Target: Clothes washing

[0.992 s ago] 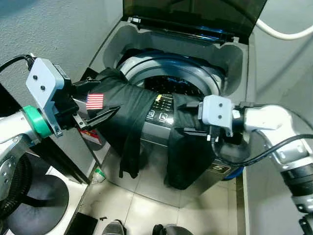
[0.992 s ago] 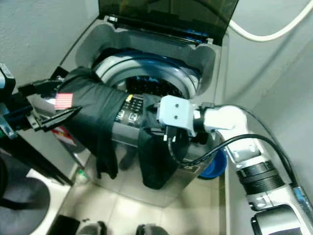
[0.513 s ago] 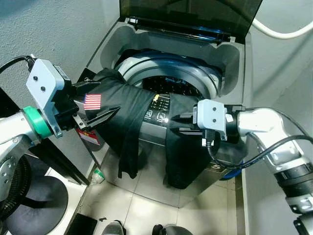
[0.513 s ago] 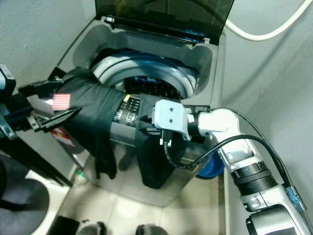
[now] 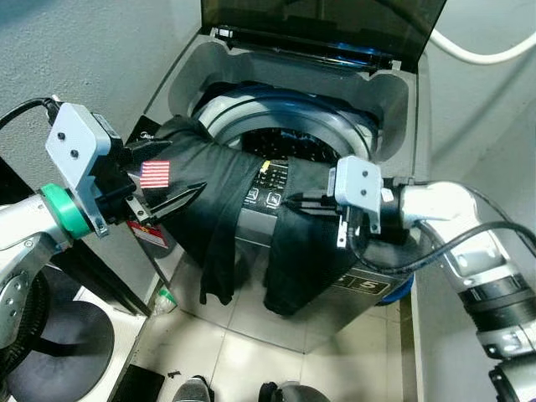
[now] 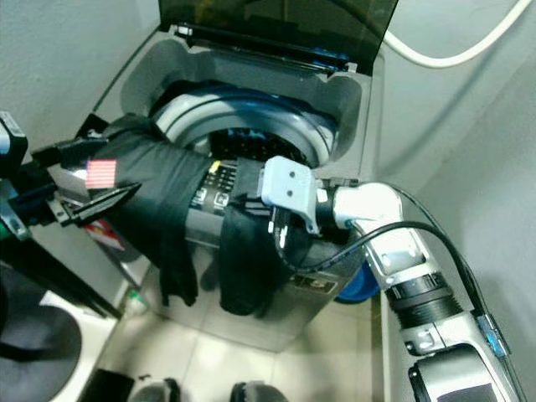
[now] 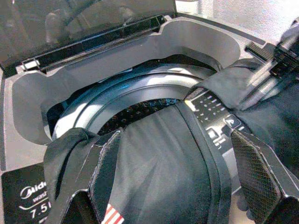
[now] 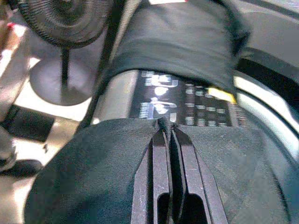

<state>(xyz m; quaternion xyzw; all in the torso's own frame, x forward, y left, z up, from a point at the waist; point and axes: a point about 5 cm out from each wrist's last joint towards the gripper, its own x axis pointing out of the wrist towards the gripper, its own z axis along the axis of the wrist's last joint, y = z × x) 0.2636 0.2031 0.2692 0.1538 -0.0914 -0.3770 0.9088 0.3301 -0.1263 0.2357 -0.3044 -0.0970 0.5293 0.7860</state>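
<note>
Job was maybe halfway, by my guess: the washing machine (image 5: 378,126) stood w/ its lid (image 5: 322,25) up, but the two black garments weren't in the drum (image 5: 293,138) yet. They lay draped over the front rim and control panel (image 5: 270,186), each hanging down the front toward the floor. Right gripper (image 5: 295,201) was pinched shut on a fold of one just by the panel. Left gripper (image 5: 172,172) had its fingers spread wide around the other's bunched end w/ the flag patch (image 5: 153,173), not clamped. Left to do: lift the hanging ends over the rim, drop the lot in, shut the lid.

Around: a fan (image 8: 65,28) on the floor nearby, white hose (image 5: 481,52) on the wall behind. The raised rim and the dangling lengths looked like the main snag.
</note>
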